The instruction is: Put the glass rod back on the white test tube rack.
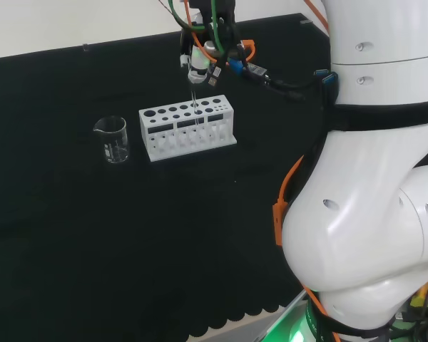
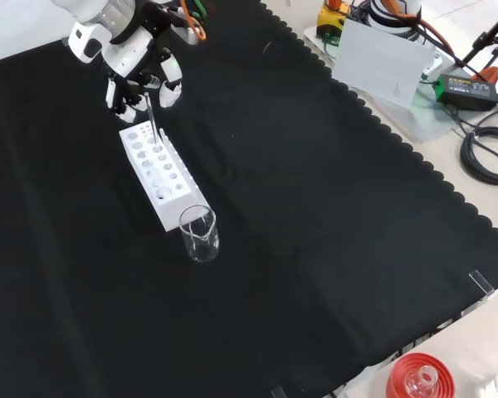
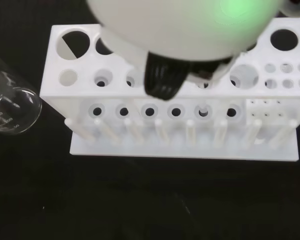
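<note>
Black-and-white hand [image 2: 137,75], fingers curled about the top of the glass rod [image 2: 151,116] and pinching it; rod hangs upright below the fingers, its lower end at or just inside a hole near the far end of the white test tube rack [image 2: 158,170] as the front view shows it; in the head view the rod [image 1: 194,100] descends to the rear row of holes, right of the rack's [image 1: 187,128] middle. Depth of entry cannot be told. Risks, as judged: the rod is thin and smooth, so release before its tip is seated could let it tip out and roll on the black cloth; a slight tilt or sideways drift of the hand could catch the tip on a hole's rim and lever or snap the glass; lowering too far could press the rod against the rack's base. Pose: hand [image 1: 200,60] above the rack, fingers downward, arm reaching over the worktop [image 2: 315,207]. Adjacent: clear beaker [image 2: 199,234] just beside the rack's near end in the front view, apart from the hand.
</note>
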Controlling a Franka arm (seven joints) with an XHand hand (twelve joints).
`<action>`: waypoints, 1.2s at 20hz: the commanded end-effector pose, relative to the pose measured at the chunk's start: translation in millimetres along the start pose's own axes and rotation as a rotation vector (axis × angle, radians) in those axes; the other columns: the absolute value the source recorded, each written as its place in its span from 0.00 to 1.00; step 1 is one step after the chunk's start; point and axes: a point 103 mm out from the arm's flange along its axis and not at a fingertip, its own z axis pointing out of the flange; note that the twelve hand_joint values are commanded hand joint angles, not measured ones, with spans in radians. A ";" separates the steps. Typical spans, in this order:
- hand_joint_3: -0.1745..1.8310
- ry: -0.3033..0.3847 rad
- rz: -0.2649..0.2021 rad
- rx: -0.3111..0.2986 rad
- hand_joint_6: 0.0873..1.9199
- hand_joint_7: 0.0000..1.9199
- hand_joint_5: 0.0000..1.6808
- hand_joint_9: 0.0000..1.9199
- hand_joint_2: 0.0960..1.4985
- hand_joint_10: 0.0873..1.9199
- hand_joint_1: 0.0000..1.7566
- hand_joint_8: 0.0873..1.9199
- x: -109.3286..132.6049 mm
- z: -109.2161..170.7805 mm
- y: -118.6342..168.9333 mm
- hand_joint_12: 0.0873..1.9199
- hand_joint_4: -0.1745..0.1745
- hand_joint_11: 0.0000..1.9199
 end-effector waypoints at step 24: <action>0.47 0.044 0.016 -0.020 0.32 0.45 0.19 0.99 0.20 0.00 0.71 0.37 -15.4 -15.8 -25.8 0.16 0.00 0.99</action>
